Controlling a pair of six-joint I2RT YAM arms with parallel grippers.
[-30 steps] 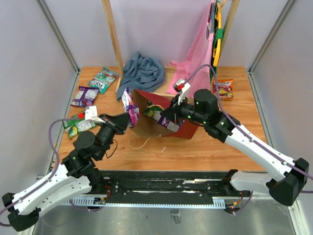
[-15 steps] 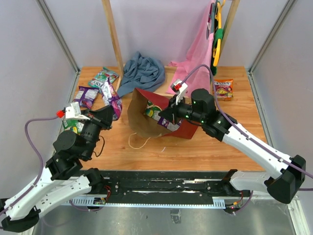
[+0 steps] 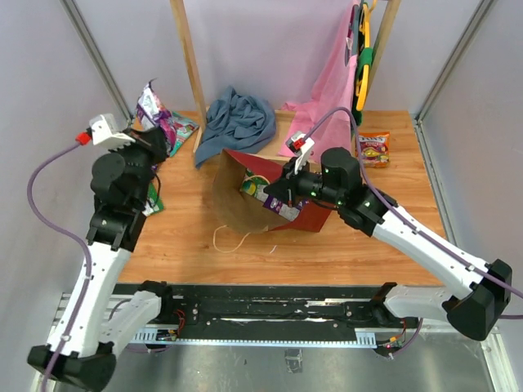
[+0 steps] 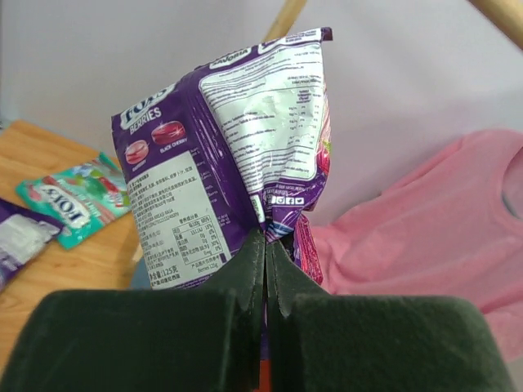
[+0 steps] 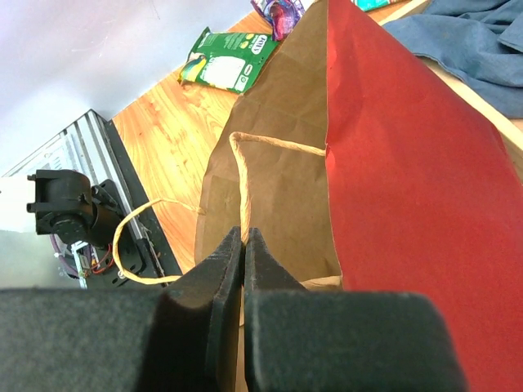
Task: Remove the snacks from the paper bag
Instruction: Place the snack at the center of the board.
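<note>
Two robot arms reached over a wooden table (image 3: 343, 249). The left end effector (image 4: 265, 249) was raised above the table's far left corner, clenched on the bottom edge of a shiny purple snack packet (image 4: 237, 147). The packet stood upright above the closed fingers, clear of the table, with its printed back panel facing the wrist camera.

A large red paper carrier bag (image 3: 309, 214) with a brown kraft inside lay on its side at the middle of the table, its mouth opening toward the left. The right end effector (image 5: 243, 237) was at that mouth, pinched tight on the bag's thin twine loop handle (image 5: 239, 180). A second twine loop (image 3: 233, 239) trailed on the table in front of the bag. Several colourful packets (image 3: 263, 189) showed inside the opening.

On the table lay a teal packet (image 3: 176, 131) at the far left, a green packet (image 5: 229, 65) near the left arm, and an orange packet (image 3: 373, 149) at the far right. A crumpled blue-grey cloth (image 3: 237, 118) sat behind the bag, beside a hanging pink garment (image 3: 327, 98).
</note>
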